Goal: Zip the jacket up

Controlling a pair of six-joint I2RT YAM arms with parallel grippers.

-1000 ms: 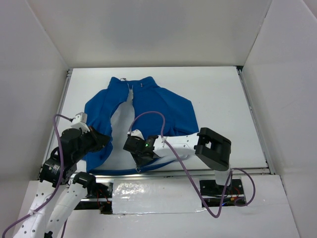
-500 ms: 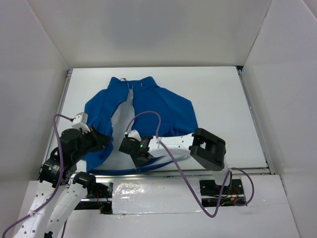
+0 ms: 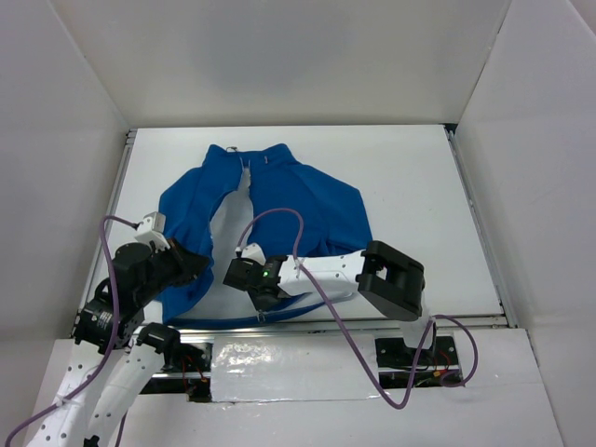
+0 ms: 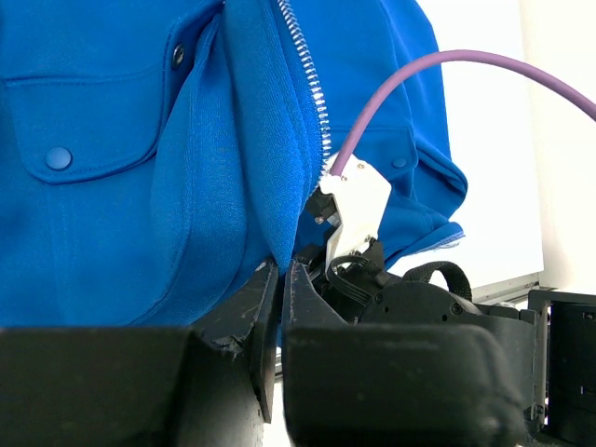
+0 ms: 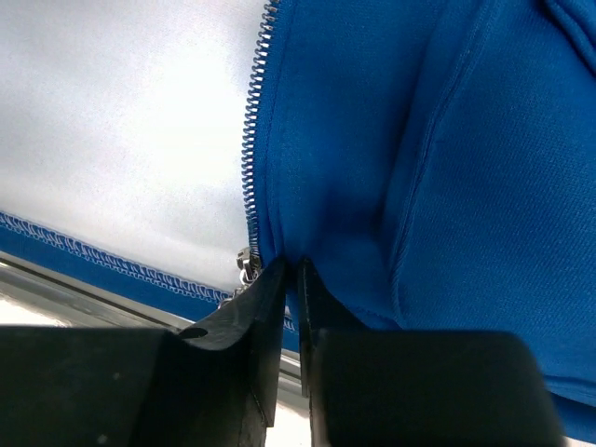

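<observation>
The royal-blue jacket [image 3: 279, 200] lies on the white table, collar at the far side, hem at the near edge, its front open in a long V with pale lining showing. My left gripper [image 3: 191, 270] is shut on the left front panel's hem; in the left wrist view [image 4: 282, 270] blue fleece is pinched between the jaws beside the silver zipper teeth [image 4: 312, 88]. My right gripper [image 3: 256, 279] is shut on the right panel's lower corner; in the right wrist view [image 5: 291, 268] fabric is pinched just right of the zipper teeth [image 5: 251, 149], with the metal slider [image 5: 245, 264] at their lower end.
The white table [image 3: 419, 186] is walled in by white panels on three sides. A metal rail [image 3: 372, 321] runs along the near edge. Purple cables [image 3: 270, 219] loop over the jacket's lower part. The right arm's black elbow block [image 3: 391, 279] sits right of the hem.
My right gripper has shifted left with its panel's corner, narrowing the gap at the hem. The right elbow block moved left too. My left gripper has barely moved.
</observation>
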